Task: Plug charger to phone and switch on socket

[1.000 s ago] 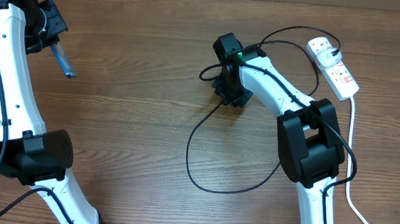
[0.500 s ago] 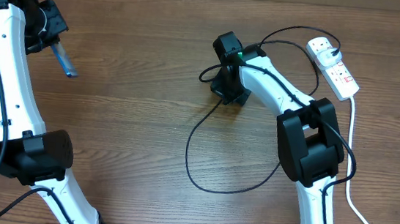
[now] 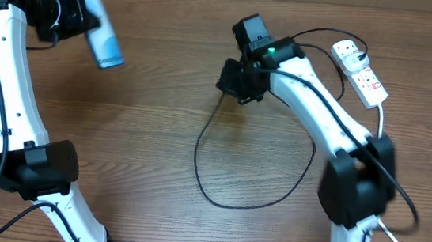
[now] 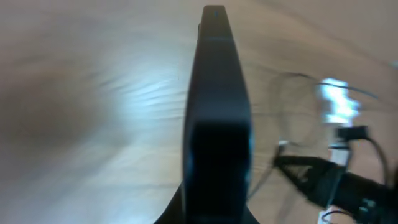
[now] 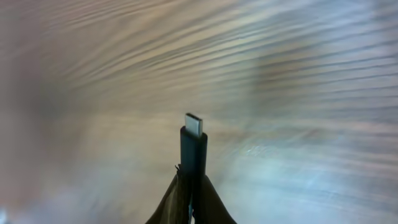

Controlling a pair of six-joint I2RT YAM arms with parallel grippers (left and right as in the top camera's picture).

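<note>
My left gripper [image 3: 78, 14] at the far left is shut on the phone [image 3: 101, 38], held above the table with its light-blue screen facing the overhead camera. In the left wrist view the phone [image 4: 216, 118] shows edge-on as a dark slab between my fingers [image 4: 214, 208]. My right gripper [image 3: 232, 80] is shut on the charger's plug tip [image 5: 193, 134], which sticks out past the fingers [image 5: 191, 186]. The black charger cable [image 3: 200, 163] loops over the table. The white socket [image 3: 361, 73] lies at the far right with the charger's plug head [image 3: 363, 50] in it.
The socket's thick white lead [image 3: 381, 220] runs down the right side toward the table's front edge. The right arm [image 3: 335, 124] spans the table between the gripper and its base. The wooden table [image 3: 134, 145] lies under the cable loop.
The left gripper has swung right and turned the phone, so its blue screen now shows broad. The right gripper has moved left with the plug tip, dragging the cable loop with it.
</note>
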